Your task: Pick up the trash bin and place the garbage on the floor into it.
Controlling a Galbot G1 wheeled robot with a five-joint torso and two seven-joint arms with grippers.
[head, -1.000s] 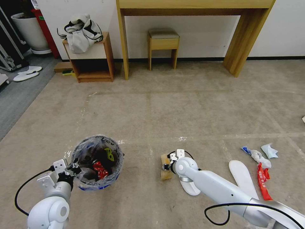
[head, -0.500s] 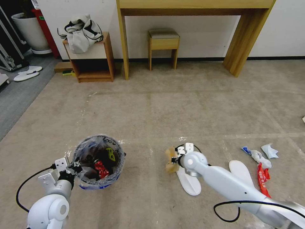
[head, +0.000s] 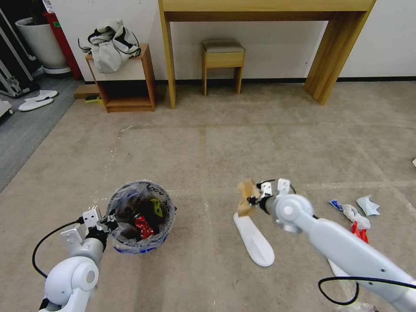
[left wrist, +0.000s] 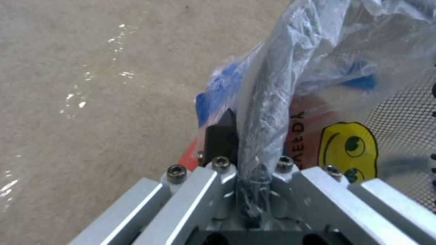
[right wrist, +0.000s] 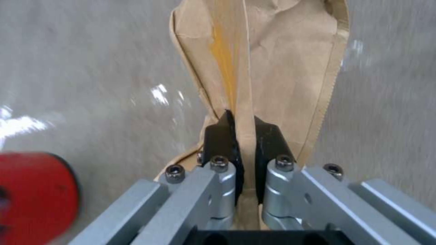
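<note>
Clear plastic liner is pinched between the left gripper's [head: 108, 224] closed fingers at the trash bin's [head: 141, 216] nine o'clock rim, the arm reaching up from the lower left. Farther out, at the bin's three o'clock, the right gripper [head: 251, 200] is clamped on the brown paper bag [head: 245, 197], wrist turned toward the bin, above a white slipper [head: 254, 239]. The carry is in hand; next the bag must clear the rim.
</note>
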